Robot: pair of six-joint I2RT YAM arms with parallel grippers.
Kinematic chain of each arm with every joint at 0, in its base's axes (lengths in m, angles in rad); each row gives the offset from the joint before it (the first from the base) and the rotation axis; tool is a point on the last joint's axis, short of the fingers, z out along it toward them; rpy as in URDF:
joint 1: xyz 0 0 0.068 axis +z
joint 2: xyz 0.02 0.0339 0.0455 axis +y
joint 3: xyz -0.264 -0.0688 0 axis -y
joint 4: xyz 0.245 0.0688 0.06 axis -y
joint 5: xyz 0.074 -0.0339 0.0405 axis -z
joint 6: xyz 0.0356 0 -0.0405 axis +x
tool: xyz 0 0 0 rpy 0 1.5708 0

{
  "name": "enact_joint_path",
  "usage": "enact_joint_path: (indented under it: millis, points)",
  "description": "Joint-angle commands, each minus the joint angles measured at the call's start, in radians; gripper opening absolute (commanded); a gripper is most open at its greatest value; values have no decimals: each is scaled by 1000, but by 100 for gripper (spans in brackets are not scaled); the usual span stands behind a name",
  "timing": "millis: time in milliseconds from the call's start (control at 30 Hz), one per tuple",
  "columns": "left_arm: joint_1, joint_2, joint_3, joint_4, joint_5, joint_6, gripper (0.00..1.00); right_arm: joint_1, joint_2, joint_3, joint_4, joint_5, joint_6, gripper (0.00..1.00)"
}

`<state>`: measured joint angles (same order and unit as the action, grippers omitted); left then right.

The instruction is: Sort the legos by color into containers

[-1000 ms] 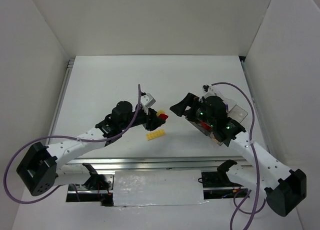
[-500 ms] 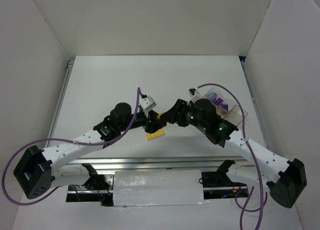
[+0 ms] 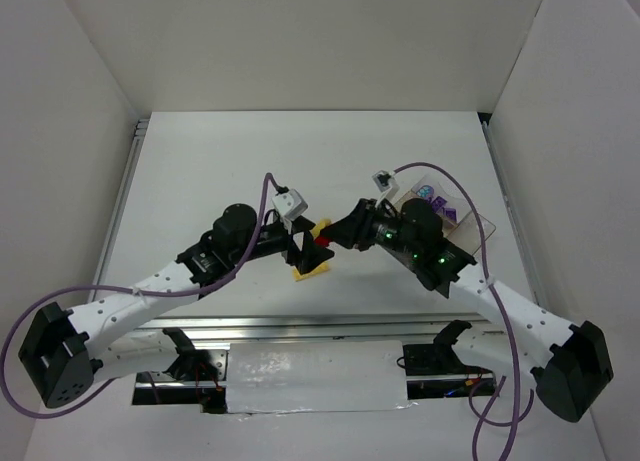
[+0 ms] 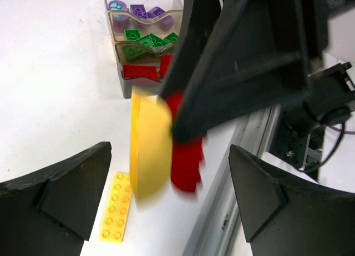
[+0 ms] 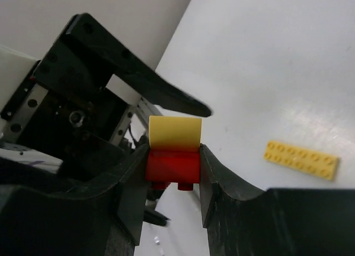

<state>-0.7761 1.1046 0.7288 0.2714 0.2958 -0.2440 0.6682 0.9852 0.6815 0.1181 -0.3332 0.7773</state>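
Red plastic brick [image 5: 172,165], yellow rounded piece [image 5: 175,132] attached, sits pinched in our right pincer [image 5: 173,168]; our spread left pincer [image 4: 166,181] flanks it, probably to separate them.

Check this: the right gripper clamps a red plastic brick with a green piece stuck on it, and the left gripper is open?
No, the red plastic brick carries a yellow plastic piece, not a green one; the right wrist view shows it. The rest holds.
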Motion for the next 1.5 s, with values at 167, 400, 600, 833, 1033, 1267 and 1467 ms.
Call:
enact_joint_path:
  millis: [167, 400, 600, 833, 1033, 1267, 1467]
  points:
    - [-3, -91, 195, -322, 124, -92, 99, -329, -249, -165, 443, -704, -271, 0]
    - [-8, -103, 126, -28, 549, -196, 100, -325, -217, -65, 423, -989, -270, 0]
    - [-18, -51, 133, 28, 565, -242, 99, -273, -241, -42, 315, -928, -331, 0]
    - [-37, 50, 173, 97, 580, -290, 89, -230, -201, -8, 301, -882, -317, 0]
    - [-41, 78, 185, 137, 574, -308, 39, -202, -151, 52, 154, -803, -372, 0]
    - [-19, -47, 195, -8, 414, -227, 0, -235, -96, 89, -109, -868, -585, 0]
    - [83, -114, 155, 37, 522, -271, 0, -277, -66, 47, 1, -949, -529, 0]
